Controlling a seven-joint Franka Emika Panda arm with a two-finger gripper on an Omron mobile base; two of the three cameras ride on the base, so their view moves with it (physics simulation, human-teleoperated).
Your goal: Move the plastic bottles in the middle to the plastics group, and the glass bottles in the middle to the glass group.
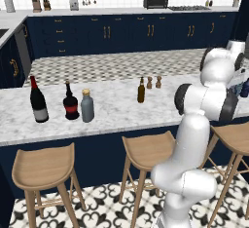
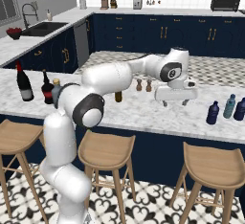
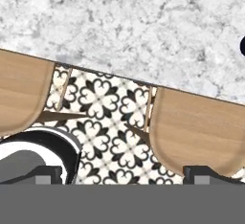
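Three blue bottles stand on the marble desk to the right of the pincer: a navy bottle nearest it, a paler grey-blue bottle and a dark blue bottle beyond. The pincer hangs open and empty above bare marble. Far to its left stand the tall wine bottle, the squat red-labelled bottle and the grey bottle together; the amber bottle stands between them and the pincer. Wooden stools line the desk over patterned floor tiles.

Arm hides most of amber-brown bottle.
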